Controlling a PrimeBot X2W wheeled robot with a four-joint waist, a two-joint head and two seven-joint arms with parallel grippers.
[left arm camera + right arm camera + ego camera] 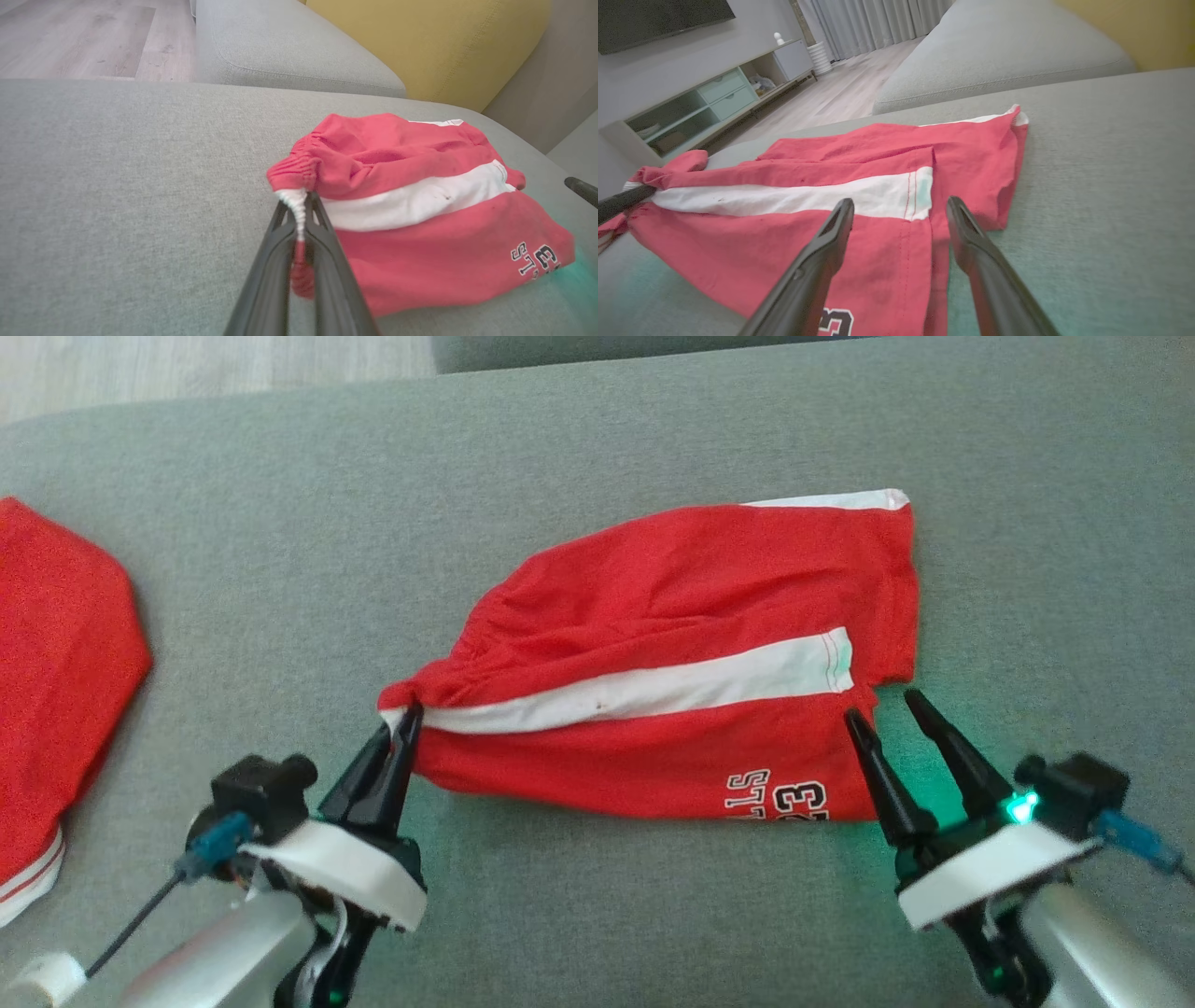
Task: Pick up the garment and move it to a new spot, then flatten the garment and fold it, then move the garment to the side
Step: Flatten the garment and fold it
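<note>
Our left claw (pixel 405 721) clamped on shorts (pixel 653 616) waistband; right claw (pixel 883 706) apart, straddling hem (long axis runs claw to claw). We'd close right next.

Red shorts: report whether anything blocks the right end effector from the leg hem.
Nothing visible does. The right end effector stands open at the leg hem of the red shorts, with only grey cushion beside it. The left end effector is shut on the waistband.

Grey sofa seat (pixel 607 915); 2nd red garment (pixel 56 644) w/ white-striped hem at its left edge. Past far edge: another grey cushion (pixel 289 51), yellow cushion (pixel 420 46) beside it. Wood floor (pixel 70 37), low cabinet (pixel 705 100), curtains (pixel 878 21) beyond.
</note>
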